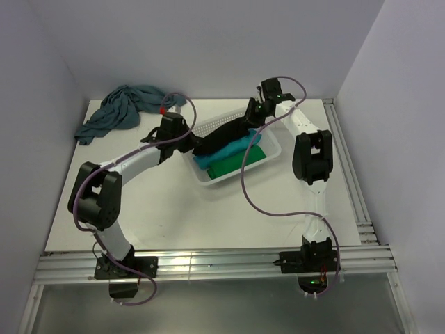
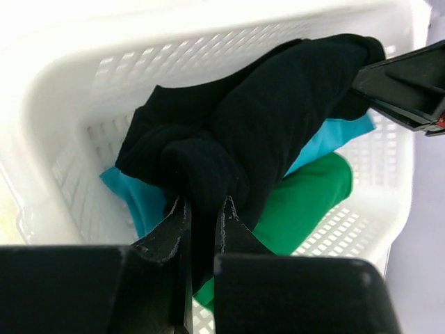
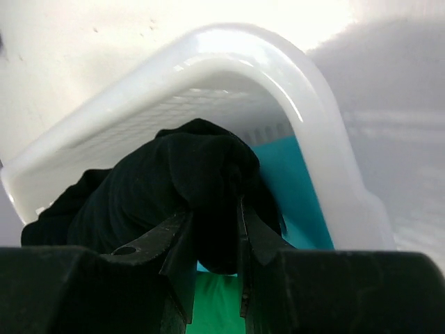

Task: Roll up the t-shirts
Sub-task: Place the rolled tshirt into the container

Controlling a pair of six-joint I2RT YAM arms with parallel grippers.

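A black t-shirt (image 1: 226,136) lies bunched across the white mesh basket (image 1: 273,147), stretched between both grippers. My left gripper (image 1: 190,146) is shut on its near-left end (image 2: 208,167). My right gripper (image 1: 252,111) is shut on its far-right end (image 3: 208,181). Under it in the basket lie a turquoise t-shirt (image 1: 224,154) and a green t-shirt (image 1: 235,162); both also show in the left wrist view, turquoise (image 2: 139,198) and green (image 2: 306,198). A grey-teal t-shirt (image 1: 122,108) lies crumpled at the table's far left corner.
Both grippers reach in over the basket's rim (image 2: 208,28). Purple cables (image 1: 247,188) loop over the table beside the right arm. Walls close off the back and both sides. A metal rail (image 1: 208,264) runs along the near edge.
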